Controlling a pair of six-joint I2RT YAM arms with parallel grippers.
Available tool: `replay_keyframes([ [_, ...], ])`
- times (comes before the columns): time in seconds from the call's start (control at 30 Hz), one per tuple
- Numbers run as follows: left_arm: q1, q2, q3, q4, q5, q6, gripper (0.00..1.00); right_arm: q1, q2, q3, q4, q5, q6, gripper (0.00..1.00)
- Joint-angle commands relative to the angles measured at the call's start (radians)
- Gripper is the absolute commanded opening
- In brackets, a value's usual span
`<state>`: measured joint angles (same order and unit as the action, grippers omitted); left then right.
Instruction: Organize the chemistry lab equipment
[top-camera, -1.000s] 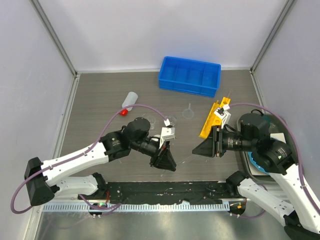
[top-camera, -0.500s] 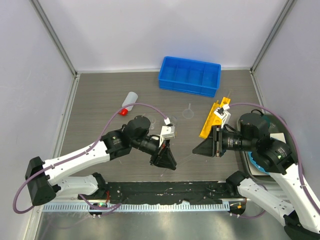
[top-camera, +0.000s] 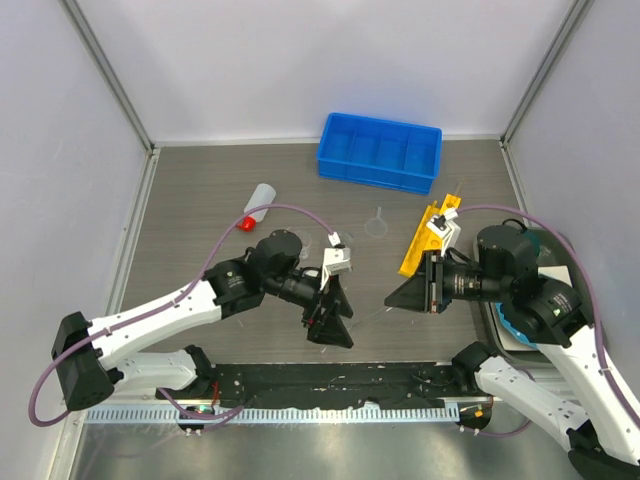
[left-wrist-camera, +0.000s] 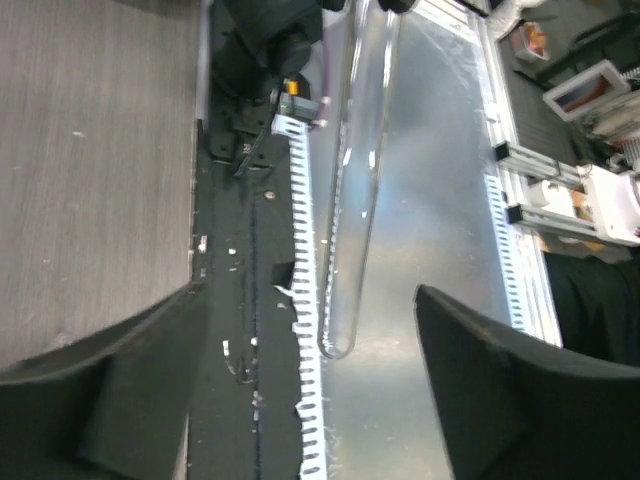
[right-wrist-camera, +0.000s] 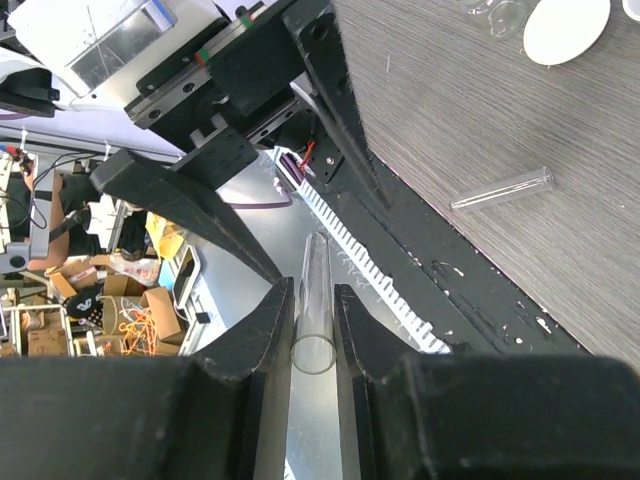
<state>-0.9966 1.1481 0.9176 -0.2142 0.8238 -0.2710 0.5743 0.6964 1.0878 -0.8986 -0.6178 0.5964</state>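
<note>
From above, the left gripper (top-camera: 330, 325) and right gripper (top-camera: 397, 298) face each other over the near edge of the table (top-camera: 200, 200). A thin glass tube (top-camera: 370, 317) spans the gap between them.

In the left wrist view the left gripper (left-wrist-camera: 310, 295) has its jaws apart, and the glass tube (left-wrist-camera: 352, 200) runs between them, touching neither.

In the right wrist view the right gripper (right-wrist-camera: 313, 290) is clamped on the tube's open end. A second tube (right-wrist-camera: 500, 190) lies on the table.
</note>
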Motion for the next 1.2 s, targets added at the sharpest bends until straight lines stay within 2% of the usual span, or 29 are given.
replay_keyframes([
  [0.0, 0.007, 0.001, 0.064, -0.010, -0.161, -0.050, 0.95, 0.002, 0.035, 0.035, 0.000, 0.035, -0.036, 0.09],
  [0.03, 0.006, 0.007, 0.079, -0.052, -0.201, -0.071, 0.99, 0.004, 0.044, 0.044, -0.009, 0.070, -0.047, 0.09],
  [0.17, 0.007, 0.030, 0.202, -0.180, -0.368, -0.121, 1.00, 0.004, 0.118, 0.122, -0.065, 0.205, -0.107, 0.07],
  [0.23, 0.007, 0.030, 0.242, -0.288, -0.524, -0.138, 1.00, 0.004, 0.167, 0.152, -0.085, 0.259, -0.138, 0.06],
  [0.3, 0.007, 0.024, 0.293, -0.362, -0.669, -0.152, 1.00, 0.004, 0.219, 0.207, -0.115, 0.384, -0.156, 0.05],
  [0.33, 0.007, 0.015, 0.305, -0.431, -0.708, -0.157, 1.00, 0.002, 0.233, 0.224, -0.121, 0.421, -0.174, 0.05],
  [0.47, 0.007, -0.030, 0.325, -0.542, -0.876, -0.192, 1.00, 0.001, 0.307, 0.309, -0.131, 0.656, -0.176, 0.05],
  [0.6, 0.007, -0.051, 0.325, -0.605, -0.914, -0.209, 1.00, -0.027, 0.391, 0.382, -0.138, 0.806, -0.194, 0.04],
  [0.63, 0.007, -0.054, 0.325, -0.620, -0.914, -0.217, 1.00, -0.065, 0.405, 0.394, -0.138, 0.866, -0.201, 0.04],
  [0.87, 0.007, -0.134, 0.251, -0.643, -0.897, -0.241, 1.00, -0.344, 0.543, 0.448, -0.095, 0.908, -0.244, 0.04],
  [1.03, 0.006, -0.211, 0.221, -0.663, -0.874, -0.244, 1.00, -0.395, 0.660, 0.512, -0.085, 0.987, -0.251, 0.03],
  [1.17, 0.007, -0.214, 0.237, -0.692, -0.876, -0.231, 1.00, -0.418, 0.736, 0.583, -0.082, 0.984, -0.239, 0.02],
])
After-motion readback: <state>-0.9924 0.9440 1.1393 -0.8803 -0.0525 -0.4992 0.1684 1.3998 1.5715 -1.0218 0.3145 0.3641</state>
